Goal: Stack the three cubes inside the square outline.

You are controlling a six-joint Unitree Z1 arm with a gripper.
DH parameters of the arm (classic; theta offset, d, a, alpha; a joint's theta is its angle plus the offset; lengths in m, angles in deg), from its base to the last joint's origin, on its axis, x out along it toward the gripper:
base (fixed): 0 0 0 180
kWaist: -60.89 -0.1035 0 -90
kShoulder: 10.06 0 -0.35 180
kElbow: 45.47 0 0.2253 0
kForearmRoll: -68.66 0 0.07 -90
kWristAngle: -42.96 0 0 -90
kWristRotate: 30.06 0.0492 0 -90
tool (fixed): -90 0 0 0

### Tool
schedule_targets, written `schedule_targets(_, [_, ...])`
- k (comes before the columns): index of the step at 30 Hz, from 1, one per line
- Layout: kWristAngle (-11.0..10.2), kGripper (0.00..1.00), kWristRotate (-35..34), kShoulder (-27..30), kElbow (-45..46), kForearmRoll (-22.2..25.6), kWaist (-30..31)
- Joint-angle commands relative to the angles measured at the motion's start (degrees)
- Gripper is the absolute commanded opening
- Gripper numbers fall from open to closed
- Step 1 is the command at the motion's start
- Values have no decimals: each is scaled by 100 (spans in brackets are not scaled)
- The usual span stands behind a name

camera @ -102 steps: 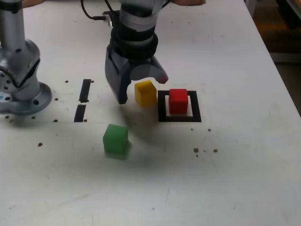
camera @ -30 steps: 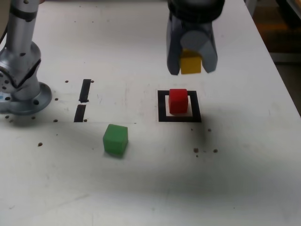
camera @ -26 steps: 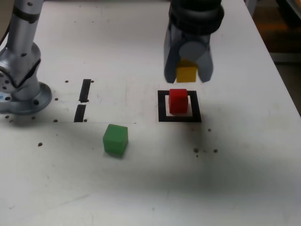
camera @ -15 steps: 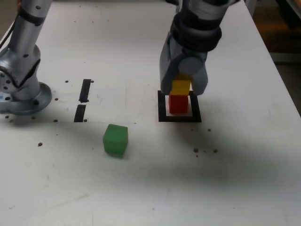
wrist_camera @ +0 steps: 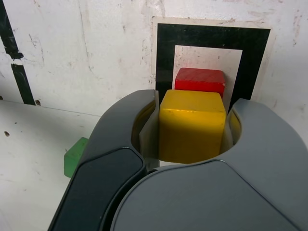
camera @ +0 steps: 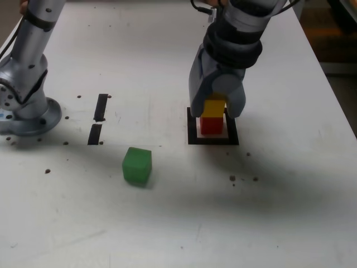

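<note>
Lowered yellow cube (camera: 213, 108) atop red cube (camera: 211, 125)

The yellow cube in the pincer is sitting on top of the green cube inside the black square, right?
Not the green one. The exterior view shows the yellow cube, in the pincer, on the red cube inside the black square. The green cube sits alone outside it.

The arm (camera: 33, 33) is silver-grey metal on a round bolted base (camera: 28, 120). Its gripper (camera: 215, 109) has rounded grey jaws, black ribbed collar above.
</note>
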Motion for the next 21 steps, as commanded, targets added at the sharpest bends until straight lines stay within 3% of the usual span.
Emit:
schedule_targets(1, [-20, 18, 5, -17, 21, -25, -9])
schedule_targets(15, [-36, 23, 5, -20, 115, -132, -16])
schedule_targets(21, [-26, 32, 12, -29, 147, -127, -35])
